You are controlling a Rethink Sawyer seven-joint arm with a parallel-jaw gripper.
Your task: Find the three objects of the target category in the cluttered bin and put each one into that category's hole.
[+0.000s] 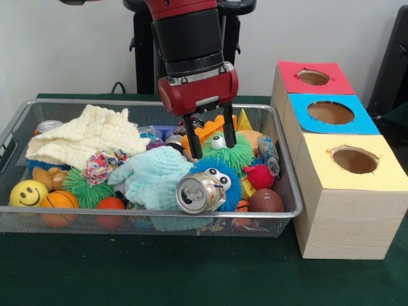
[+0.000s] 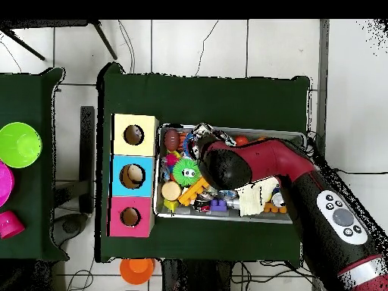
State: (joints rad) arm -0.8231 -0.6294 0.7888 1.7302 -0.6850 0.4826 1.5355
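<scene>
Bin (image 1: 19, 131): wide wire-mesh basket, heaped full; every place below is given from it.
Box (image 1: 347, 217): pale wood, just outside the bin's end, three ringed holes along its top.
Hole (image 1: 354, 160): the yellow-ringed one, on the box section nearest the camera in the front view; empty as far as can be seen.
Arm (image 1: 188, 38): comes down over the middle of the bin, toward its front wall.
Gripper (image 1: 211, 137): jaws parted almost fully and holding nothing; tips hang just over a green spiky toy (image 1: 233, 150).
Cream cloth (image 1: 86, 134): spread over the bin's end away from the box.
Mint cloth (image 1: 153, 175): bunched mid-bin, beside a crushed can (image 1: 199, 192).
Bundle (image 1: 101, 167): one print bundle shows, small, ruffled, red, blue, yellow and white, wedged between the two cloths; well away from the gripper. The other two are not visible, likely buried.
Risk: closing here would likely grab only air; reaching for the bundle could snag a cloth edge and drag it along; the can looks ready to roll out.
</scene>
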